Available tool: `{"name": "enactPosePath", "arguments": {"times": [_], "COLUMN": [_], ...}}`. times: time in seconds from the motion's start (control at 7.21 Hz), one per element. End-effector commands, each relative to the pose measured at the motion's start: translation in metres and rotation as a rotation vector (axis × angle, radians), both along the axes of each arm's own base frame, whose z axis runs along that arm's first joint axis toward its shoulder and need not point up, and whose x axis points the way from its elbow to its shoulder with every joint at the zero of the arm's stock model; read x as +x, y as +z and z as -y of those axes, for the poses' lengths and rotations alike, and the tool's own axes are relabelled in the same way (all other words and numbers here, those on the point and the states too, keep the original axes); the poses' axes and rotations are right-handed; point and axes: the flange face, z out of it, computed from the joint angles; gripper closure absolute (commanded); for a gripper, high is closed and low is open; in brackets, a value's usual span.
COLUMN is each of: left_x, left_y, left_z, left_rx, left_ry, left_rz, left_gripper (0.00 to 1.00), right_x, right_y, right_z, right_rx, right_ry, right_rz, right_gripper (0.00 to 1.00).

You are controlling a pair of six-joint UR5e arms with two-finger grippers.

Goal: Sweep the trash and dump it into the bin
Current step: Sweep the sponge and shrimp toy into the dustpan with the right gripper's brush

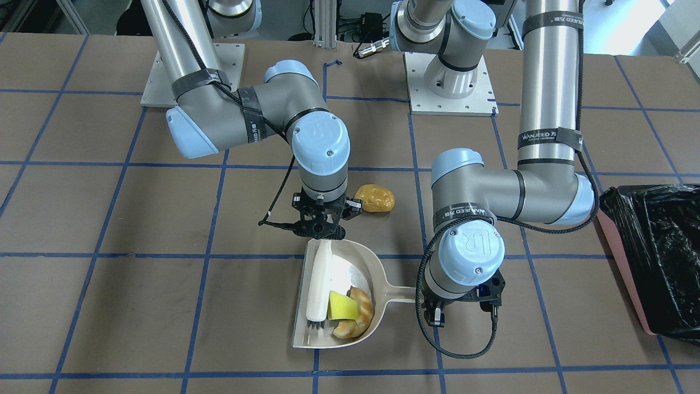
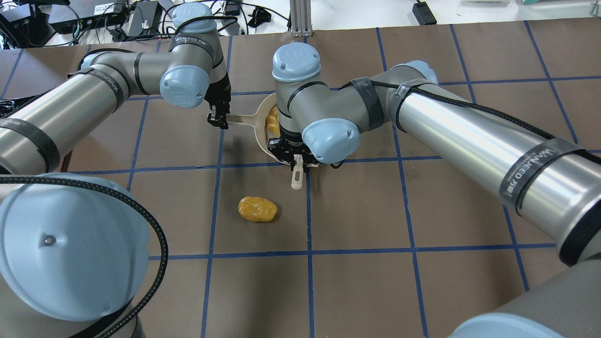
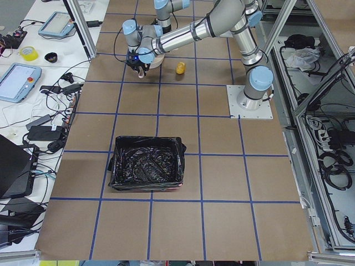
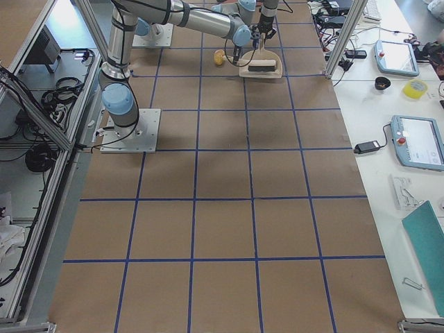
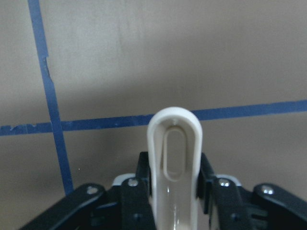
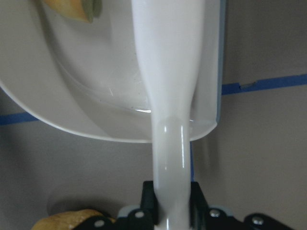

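Handle of dustpan (image 1: 350, 271) pinched by left gripper (image 5: 174, 182); brush (image 1: 319, 284) clamped by right gripper (image 1: 324, 229). Yellow-green wedge (image 1: 342, 306) and croissant piece (image 1: 361, 317) held in dustpan, beside brush bristles. Seen on table (image 1: 164, 306) near right gripper: golden blob (image 1: 374, 198). Well apart: bin (image 1: 656, 262).

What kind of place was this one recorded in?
Most likely a robotics lab workcell: two arms bolted through plates onto a table gridded with blue tape, control tablets on the side bench, metal framing around it.
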Motion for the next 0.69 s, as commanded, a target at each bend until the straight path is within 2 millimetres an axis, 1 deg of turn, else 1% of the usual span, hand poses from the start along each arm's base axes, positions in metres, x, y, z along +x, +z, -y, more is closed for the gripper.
{"name": "enactPosePath", "arguments": {"times": [0.0,0.28,0.42,0.55], "left_x": [0.002,0.007,0.006,0.013], "left_y": [0.011,0.016,0.014,0.018], "left_z": [0.002,0.0,-0.001,0.003], "left_rx": [-0.018,-0.015,-0.014,-0.025], "left_ry": [-0.001,-0.013,-0.025,-0.017], "left_rz": [-0.003,-0.001,-0.005,-0.007], "left_gripper": [1.0,1.0,1.0,1.0], "right_x": [-0.013,-0.021,-0.025,-0.031], "right_y": [0.039,0.068,0.085,0.104], "right_z": [-0.01,-0.031,-0.048,-0.063], "right_rx": [-0.021,0.006,0.039,0.047], "right_ry": [0.0,-0.008,-0.019,-0.017], "right_rz": [-0.041,-0.042,-0.053,-0.056], "right_gripper": [1.0,1.0,1.0,1.0]}}
